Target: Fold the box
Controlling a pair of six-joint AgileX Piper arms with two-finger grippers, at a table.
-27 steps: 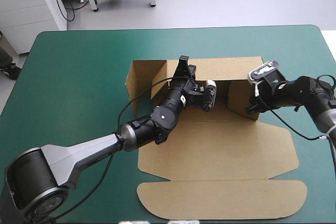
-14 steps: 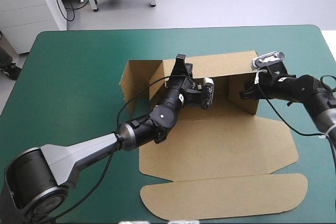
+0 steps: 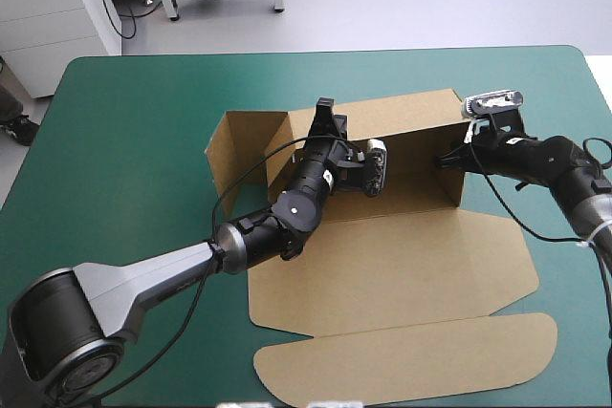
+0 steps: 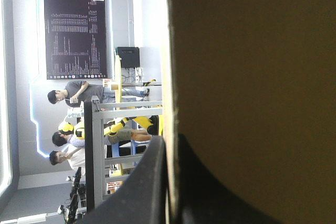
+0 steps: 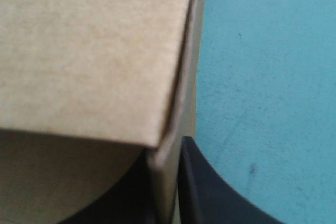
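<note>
The brown box [image 3: 382,265] lies mid-table, its floor and rounded lid flap [image 3: 411,360] flat toward the near edge. Its back wall [image 3: 406,117] stands raised, with a side wall [image 3: 239,155] up at the left end. My left gripper [image 3: 325,117] is shut on the back wall's top edge; in the left wrist view the board [image 4: 252,77] stands between the fingers of that gripper [image 4: 169,182]. My right gripper [image 3: 449,160] is shut on the right side wall [image 3: 442,183]. In the right wrist view the wall's edge [image 5: 168,166] runs between the fingers of the right gripper [image 5: 169,198].
Bare teal-green cover [image 3: 124,160] surrounds the box to the left, beyond it and to the right. A white cabinet [image 3: 48,26] stands on the floor past the table's far left corner. The right arm's black cable [image 3: 535,236] hangs beside the box's right end.
The back wall has come more upright and the box has shifted a little left and away. My right gripper has moved farther with the side wall; the left gripper has stayed at the same height.
</note>
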